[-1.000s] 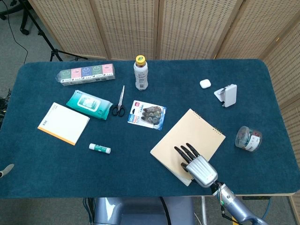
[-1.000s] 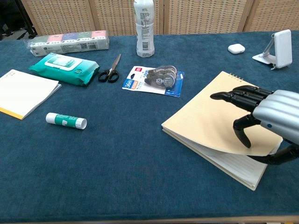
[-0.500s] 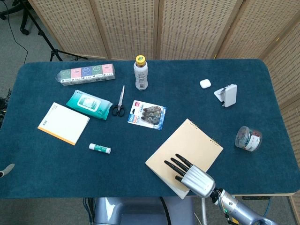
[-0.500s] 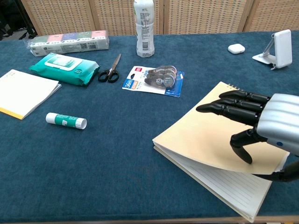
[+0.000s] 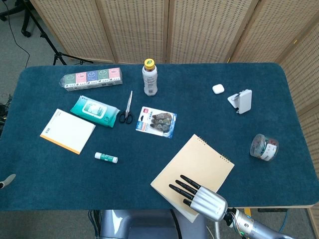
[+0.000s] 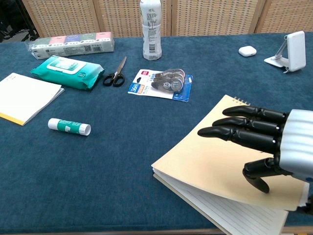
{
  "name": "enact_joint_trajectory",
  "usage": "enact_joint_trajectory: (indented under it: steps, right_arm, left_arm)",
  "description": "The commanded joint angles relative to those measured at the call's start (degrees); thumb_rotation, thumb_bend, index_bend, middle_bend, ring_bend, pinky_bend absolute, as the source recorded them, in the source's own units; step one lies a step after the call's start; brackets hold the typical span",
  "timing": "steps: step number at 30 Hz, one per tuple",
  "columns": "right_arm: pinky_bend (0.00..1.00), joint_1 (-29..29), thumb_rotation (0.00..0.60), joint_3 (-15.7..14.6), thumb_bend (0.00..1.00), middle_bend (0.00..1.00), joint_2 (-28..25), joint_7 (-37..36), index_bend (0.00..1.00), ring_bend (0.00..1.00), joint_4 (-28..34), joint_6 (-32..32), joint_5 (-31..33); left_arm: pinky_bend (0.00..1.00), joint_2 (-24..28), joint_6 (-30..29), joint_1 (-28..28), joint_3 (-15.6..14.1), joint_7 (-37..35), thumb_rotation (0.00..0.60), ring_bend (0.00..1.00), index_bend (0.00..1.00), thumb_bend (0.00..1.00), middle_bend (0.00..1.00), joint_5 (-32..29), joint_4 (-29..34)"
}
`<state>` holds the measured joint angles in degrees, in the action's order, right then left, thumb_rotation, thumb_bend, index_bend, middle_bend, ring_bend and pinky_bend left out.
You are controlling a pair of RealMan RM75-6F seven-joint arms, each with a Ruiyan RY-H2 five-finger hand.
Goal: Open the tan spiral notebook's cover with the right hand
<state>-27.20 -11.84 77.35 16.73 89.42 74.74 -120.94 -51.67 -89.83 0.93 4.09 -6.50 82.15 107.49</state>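
Observation:
The tan spiral notebook (image 5: 197,162) lies at the table's near right, its spiral edge toward the far right. My right hand (image 5: 202,199) holds the cover at its near edge. In the chest view the dark fingers (image 6: 239,132) lie spread on top of the cover (image 6: 205,161) and the thumb curls under it. The cover is raised off the lined pages (image 6: 234,218), which show beneath its near edge. Of the left hand, only a small grey tip (image 5: 6,180) shows at the left edge of the head view.
A blue tape pack (image 5: 157,121), scissors (image 5: 126,110) and a bottle (image 5: 150,77) lie beyond the notebook. Wipes (image 5: 94,110), a notepad (image 5: 67,130) and a glue stick (image 5: 106,158) are at the left. A jar (image 5: 264,147) and a white stand (image 5: 241,101) are at the right.
The right hand has drawn back toward the near edge with the cover in it. The cover has risen further, more lined page shows, and the notebook has slid nearer and leftward.

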Motion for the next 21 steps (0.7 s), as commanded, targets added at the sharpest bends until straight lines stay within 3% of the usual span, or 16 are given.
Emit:
enact_joint_trajectory:
  steps: [1, 11, 21]
  right_arm:
    - [0.00, 0.0, 0.600, -0.4, 0.88, 0.02, -0.3, 0.7, 0.67, 0.00, 0.3, 0.2, -1.0]
    - [0.00, 0.0, 0.600, 0.9, 0.88, 0.03, -0.2, 0.0, 0.67, 0.00, 1.8, -0.7, 1.0]
    - [0.00, -2.5, 0.600, 8.3, 0.88, 0.05, -2.9, -11.5, 0.69, 0.00, 7.6, -7.2, 18.3]
  left_arm:
    - [0.00, 0.0, 0.1, 0.0, 0.0, 0.1, 0.600, 0.00, 0.00, 0.00, 0.00, -0.1, 0.0]
    - [0.00, 0.0, 0.2, 0.0, 0.1, 0.3, 0.600, 0.00, 0.00, 0.00, 0.00, -0.6, 0.4]
    - [0.00, 0.5, 0.3, 0.1, 0.0, -0.9, 0.600, 0.00, 0.00, 0.00, 0.00, -0.3, 0.4]
